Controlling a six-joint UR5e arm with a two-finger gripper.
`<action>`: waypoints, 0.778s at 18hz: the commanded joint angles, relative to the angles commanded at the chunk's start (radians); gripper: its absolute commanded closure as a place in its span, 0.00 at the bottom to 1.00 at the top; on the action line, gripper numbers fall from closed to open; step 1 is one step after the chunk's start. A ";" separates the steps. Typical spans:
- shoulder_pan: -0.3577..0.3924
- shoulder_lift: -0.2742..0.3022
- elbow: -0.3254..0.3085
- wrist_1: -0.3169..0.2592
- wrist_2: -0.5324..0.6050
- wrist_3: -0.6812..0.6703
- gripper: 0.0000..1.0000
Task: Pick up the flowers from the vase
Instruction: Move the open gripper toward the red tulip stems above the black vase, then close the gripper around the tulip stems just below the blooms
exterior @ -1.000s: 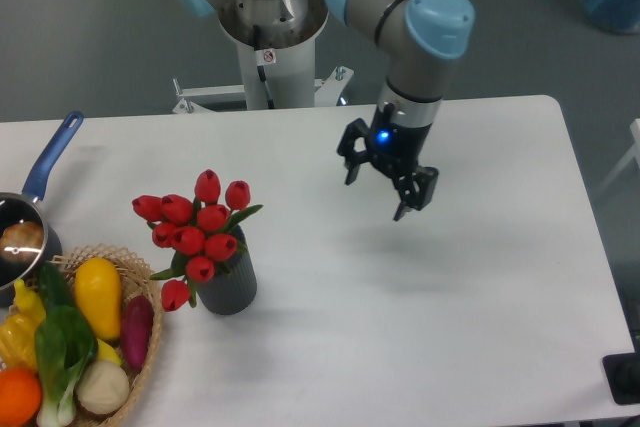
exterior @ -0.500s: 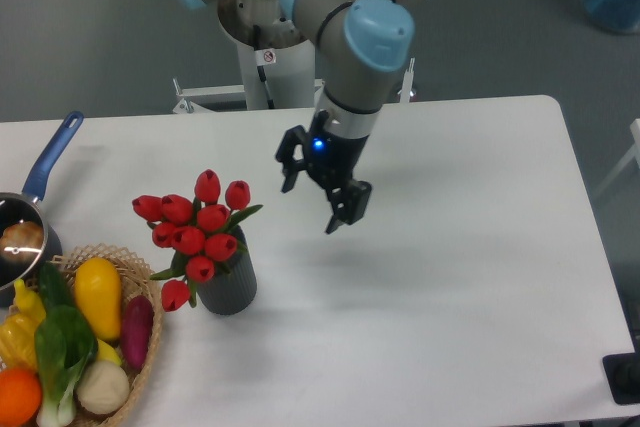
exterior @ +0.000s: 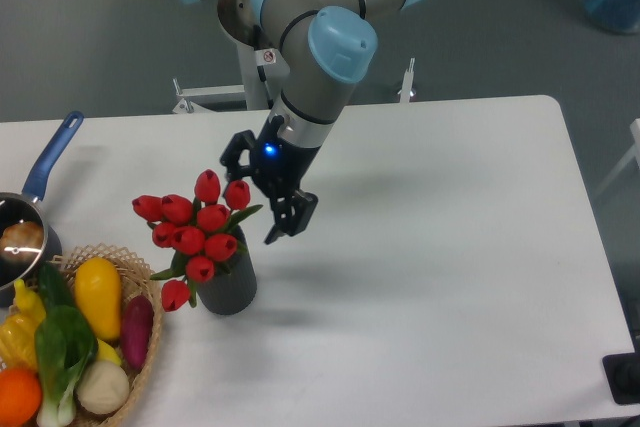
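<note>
1. The gripper [exterior: 258, 192] has swept left from mid-frame over the last second; its fingers stay spread, clasping nothing, now just right of the flowers [exterior: 195, 222].
2. That reads as the approach nearly done; no grasp yet.
3. The flowers stand in the vase [exterior: 227, 285], left of centre.
4. At lower left sits a wicker basket [exterior: 148, 352] of vegetables, with a saucepan [exterior: 30, 217] above it; neither blocks the way.
</note>
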 joint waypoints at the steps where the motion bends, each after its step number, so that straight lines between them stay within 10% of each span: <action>1: 0.002 -0.009 0.000 0.017 -0.018 -0.006 0.00; 7: 0.011 -0.048 0.009 0.068 -0.127 -0.012 0.00; 10: 0.034 -0.049 0.000 0.068 -0.187 -0.012 0.57; 14: 0.055 -0.048 -0.005 0.068 -0.195 -0.011 0.93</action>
